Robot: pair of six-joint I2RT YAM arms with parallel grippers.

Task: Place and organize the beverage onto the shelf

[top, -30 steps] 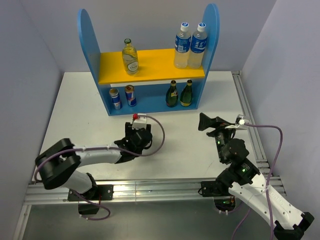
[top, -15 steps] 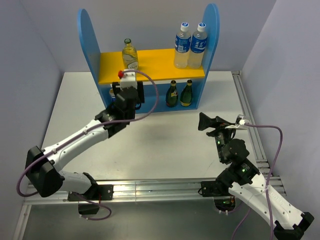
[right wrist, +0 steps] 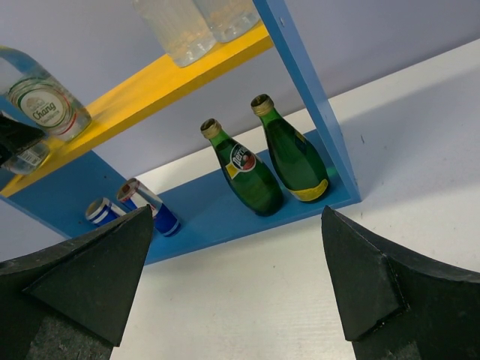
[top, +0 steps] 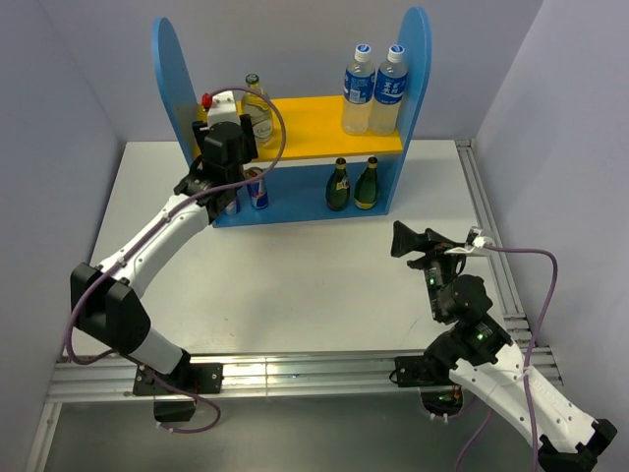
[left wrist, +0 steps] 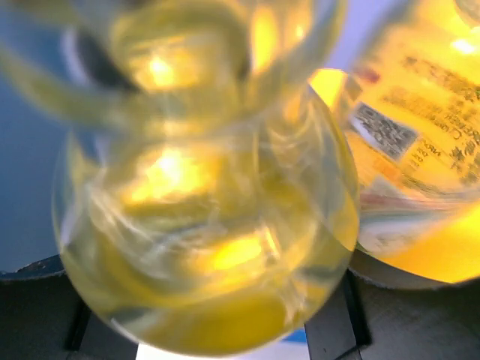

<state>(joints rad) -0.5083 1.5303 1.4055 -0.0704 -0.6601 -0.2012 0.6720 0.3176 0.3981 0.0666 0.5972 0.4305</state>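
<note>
My left gripper (top: 228, 126) is shut on a clear glass bottle (left wrist: 202, 225) at the left end of the shelf's (top: 172, 74) yellow upper board (top: 314, 123). That bottle fills the left wrist view between the dark fingers (left wrist: 352, 319). I cannot tell whether it rests on the board. A second clear bottle (top: 257, 110) stands just to its right. On the lower level stand two green bottles (top: 338, 185) (top: 367, 183) and two blue-and-silver cans (right wrist: 101, 211) (right wrist: 146, 202), the left one partly behind my arm. My right gripper (top: 408, 239) hovers open over the table, facing the shelf.
Two taller plastic bottles with blue labels (top: 359, 87) (top: 391, 84) stand at the right end of the upper board. The white table (top: 324, 275) spreads in front of the shelf. A metal rail (top: 486, 236) runs along its right edge.
My left arm has swung from low over the table up and back to the left end of the upper board, carrying the clear bottle. The right arm has not moved.
</note>
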